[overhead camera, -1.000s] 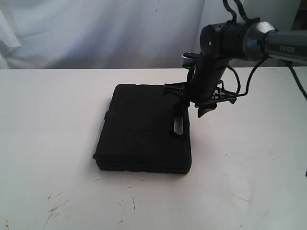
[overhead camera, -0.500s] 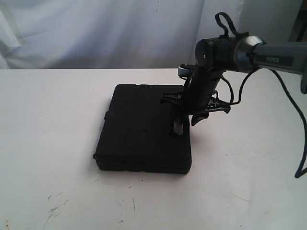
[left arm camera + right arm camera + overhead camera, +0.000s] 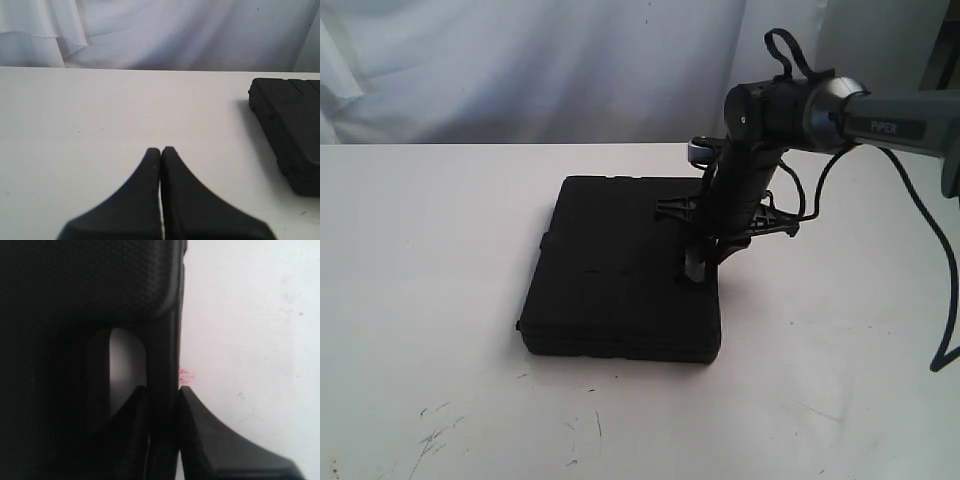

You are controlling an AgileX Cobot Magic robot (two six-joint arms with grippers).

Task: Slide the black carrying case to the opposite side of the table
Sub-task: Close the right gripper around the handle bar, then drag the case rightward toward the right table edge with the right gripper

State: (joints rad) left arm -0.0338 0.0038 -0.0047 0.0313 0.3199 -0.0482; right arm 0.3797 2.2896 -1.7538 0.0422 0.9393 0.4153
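The flat black case (image 3: 620,270) lies on the white table (image 3: 420,260) near its middle, its handle side facing right. My right gripper (image 3: 702,262) points down at that handle. In the right wrist view it (image 3: 162,392) is shut on the case's handle bar (image 3: 162,355), one finger inside the oval slot (image 3: 122,367) and the other outside. A pink spot (image 3: 186,375) shows on the table beside the handle. My left gripper (image 3: 161,150) is shut and holds nothing; it hovers over bare table with the case (image 3: 292,130) off to one side. The left arm is outside the exterior view.
A white cloth backdrop (image 3: 520,70) hangs behind the table's far edge. Dark scuff marks (image 3: 440,435) mark the near left of the tabletop. A black cable (image 3: 945,290) droops from the right arm at the right edge.
The right gripper has dropped, and its fingers have closed around the case's handle. The case has not moved.
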